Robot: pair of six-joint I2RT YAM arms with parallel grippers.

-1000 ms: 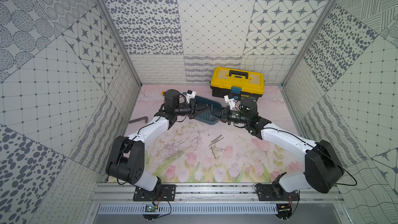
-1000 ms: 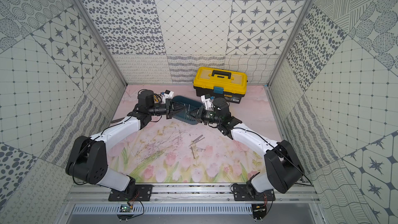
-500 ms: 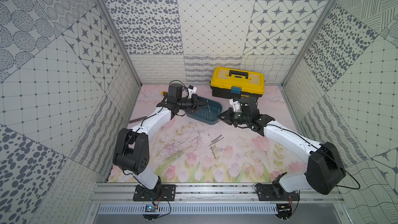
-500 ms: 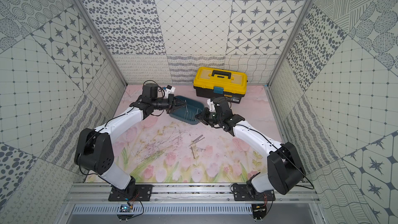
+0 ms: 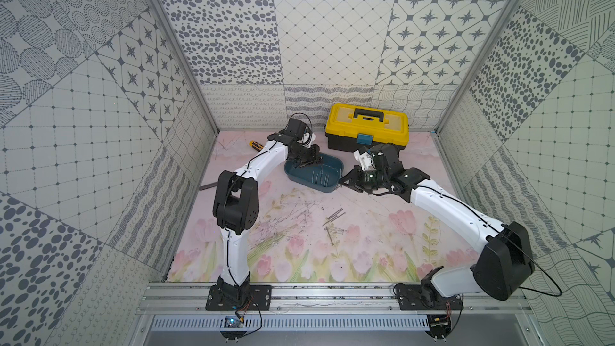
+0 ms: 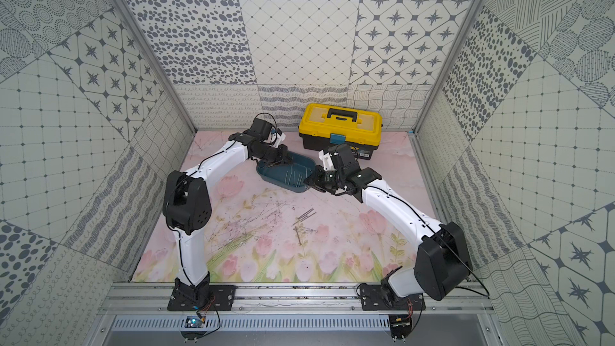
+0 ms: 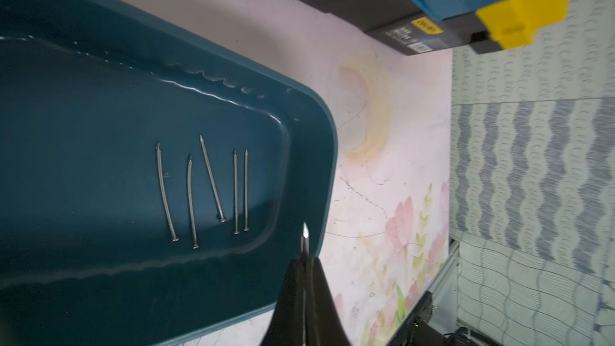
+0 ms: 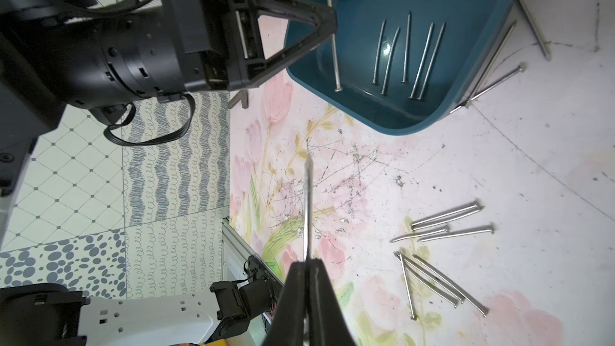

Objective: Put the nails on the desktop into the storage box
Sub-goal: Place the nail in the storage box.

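The pale pink tulip-printed worktop (image 5: 382, 237) is open across its front half, apart from a loose scatter of thin grey metal nails (image 5: 334, 226) near the middle, between the two white arms. Farther back, the shallow teal-blue plastic storage tub (image 5: 311, 188) sits close in front of the yellow-and-black plastic toolbox (image 5: 366, 124), with only a narrow bare strip between them. The left tool (image 5: 314, 162), pinched on a nail (image 8: 333, 38), occupies the tub's left end, and the rest of its mouth is open from above. The right tool (image 5: 343, 181), pinched on a second nail (image 8: 307, 208), crowds the tub's right wall. A dark metal bar (image 5: 208, 187) lies by the left wall.
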